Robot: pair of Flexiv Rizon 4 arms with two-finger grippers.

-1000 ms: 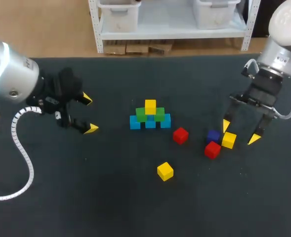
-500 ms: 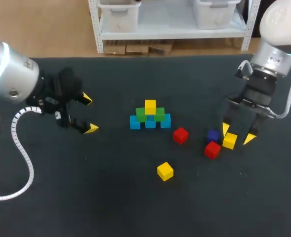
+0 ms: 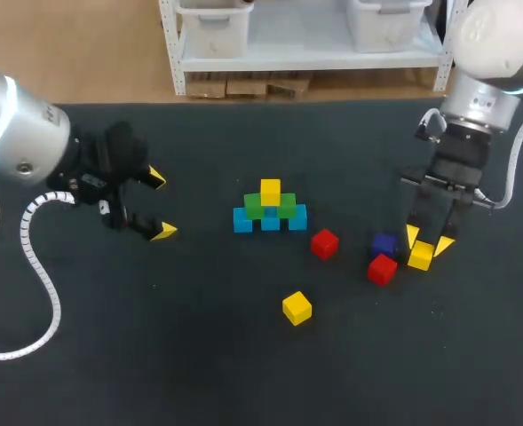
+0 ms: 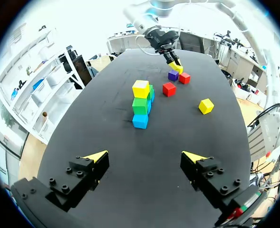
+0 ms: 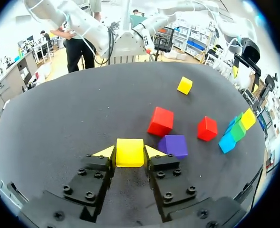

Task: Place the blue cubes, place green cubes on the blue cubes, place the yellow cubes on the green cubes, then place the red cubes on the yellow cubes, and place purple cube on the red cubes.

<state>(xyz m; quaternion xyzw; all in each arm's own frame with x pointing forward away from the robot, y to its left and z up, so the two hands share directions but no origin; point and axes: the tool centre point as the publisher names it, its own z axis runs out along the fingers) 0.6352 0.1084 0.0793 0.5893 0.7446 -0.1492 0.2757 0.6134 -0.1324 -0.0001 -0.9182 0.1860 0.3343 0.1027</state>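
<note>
My left fingers hang wide open over the left part of the desk, with nothing between them, well apart from every cube. To their right, in the middle, is the stack: three blue cubes in a row on the desk, two green cubes on top of them, and one top yellow cube that sits across the two green ones. Further right a lone red cube lies near the stack, and a loose yellow cube lies nearer to me. Then come the purple cube and a second red cube, close together. Just beside these two are my right fingers, pointing down and closed on the held yellow cube. In the right wrist view both yellow tips press on its two opposite faces. I cannot tell whether this cube is on the desk or already off it. A cube has no long side, so the grip direction matters little. What matters is that the stack lies to my left of the right fingers, with the purple cube and both red cubes between. I think the cube must go up first and pass over them. My right arm is clearly the nearer one for this. Where on the green cubes it will fit beside the top yellow cube, I cannot judge.
</note>
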